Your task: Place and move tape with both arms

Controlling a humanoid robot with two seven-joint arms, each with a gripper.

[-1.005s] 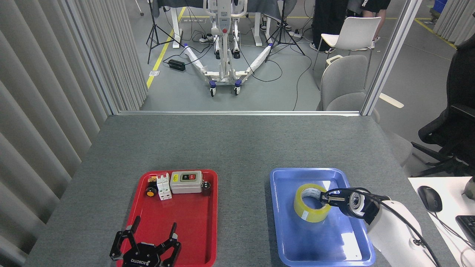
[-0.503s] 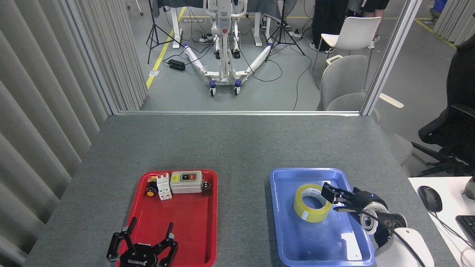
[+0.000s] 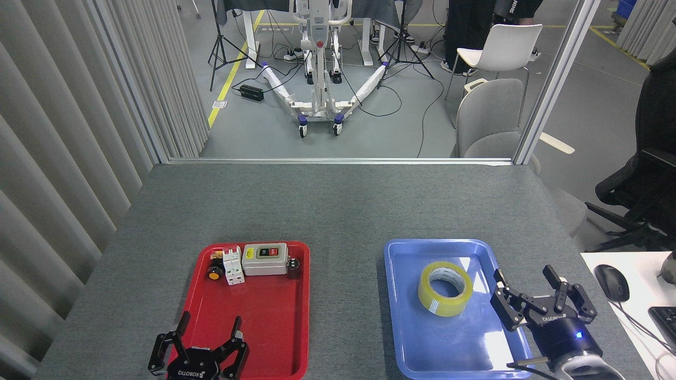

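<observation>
The tape point(image 3: 444, 288), a yellow roll with a white core, rests flat in the blue tray point(image 3: 406, 338) on the table's right side. My right gripper point(image 3: 524, 275) stands open at the tray's right rim, a little right of the roll and apart from it, with nothing between its fingers. My left gripper point(image 3: 209, 322) is open at the bottom left, over the near end of the red tray point(image 3: 269, 338), also holding nothing.
At the red tray's far end sit a grey switch box point(image 3: 264, 259), a white breaker point(image 3: 232, 267) and small parts. A white desk with a mouse point(image 3: 611, 282) adjoins the table at the right. Grey felt table point(image 3: 338, 206) stretches beyond the trays.
My right gripper has let go of the tape, drawn back to the right and turned level, fingers open. The left gripper slid slightly to the left. The tape stayed in the blue tray.
</observation>
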